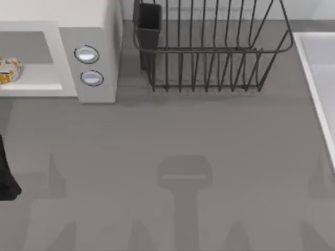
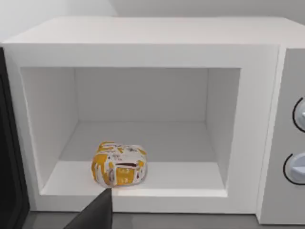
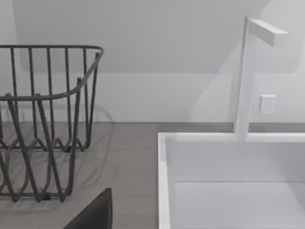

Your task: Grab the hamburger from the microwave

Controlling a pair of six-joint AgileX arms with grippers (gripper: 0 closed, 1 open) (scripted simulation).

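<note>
Grey and flat, the surface (image 1: 172, 146) stretches across the top view, with a pale wall behind it. At its far left stands the microwave (image 1: 99, 21), a white box with its door open and its cavity facing the near edge. Two round silver-blue knobs (image 1: 86, 54) sit one above the other on its front panel.

Inside the cavity, on its floor and close to the front lip, lies the burger (image 2: 119, 163). From the left wrist view it sits left of the cavity's middle, apart from both side walls. It is a small, squat, roundish lump, a little wider than it is tall, so its long axis runs across the opening from side to side. It rests flat, with its layers level. Its surface is patchy orange and yellow over white, with a dark slot on the face turned toward the opening. In the top view it shows at the frame's left edge (image 1: 9, 70).

A dark fingertip of the left hand (image 2: 95, 212) pokes in below the burger, just outside the microwave's front lip and not touching the burger. I cannot tell whether this hand is spread or pressed together.

A black wire rack (image 1: 209, 47) stands to the right of the microwave, and a white sink (image 3: 228, 181) with a tap lies at the far right. The right hand (image 3: 93, 212) hangs near the rack and sink; its state cannot be told either.
</note>
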